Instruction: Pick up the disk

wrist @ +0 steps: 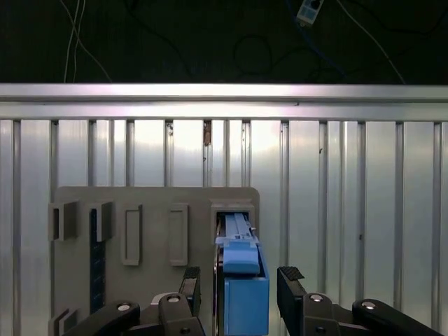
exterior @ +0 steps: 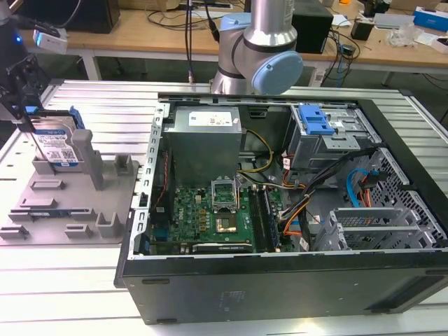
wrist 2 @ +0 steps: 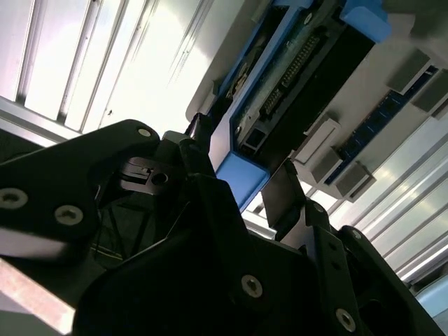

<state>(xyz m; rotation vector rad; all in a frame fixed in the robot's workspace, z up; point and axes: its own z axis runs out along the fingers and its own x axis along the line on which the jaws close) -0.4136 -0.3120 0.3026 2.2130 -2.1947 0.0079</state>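
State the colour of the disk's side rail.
Blue; the rail shows best in the first wrist view.

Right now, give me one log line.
phase: pre-grasp | gripper: jaws open, straddling silver metal disk with blue side rails | disk: on edge in slot of grey plastic holder tray | lifted: not yet

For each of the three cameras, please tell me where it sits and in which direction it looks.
Exterior view: off the arm, high beside the table, looking down on case, tray and upright disk; arm and end effector show.
First wrist view: on the wrist, looking down past the open end effector onto the disk's edge.
Second wrist view: on the wrist, looking obliquely along the fingers at the disk.
Shared: both wrist views show fingers flanking the disk.
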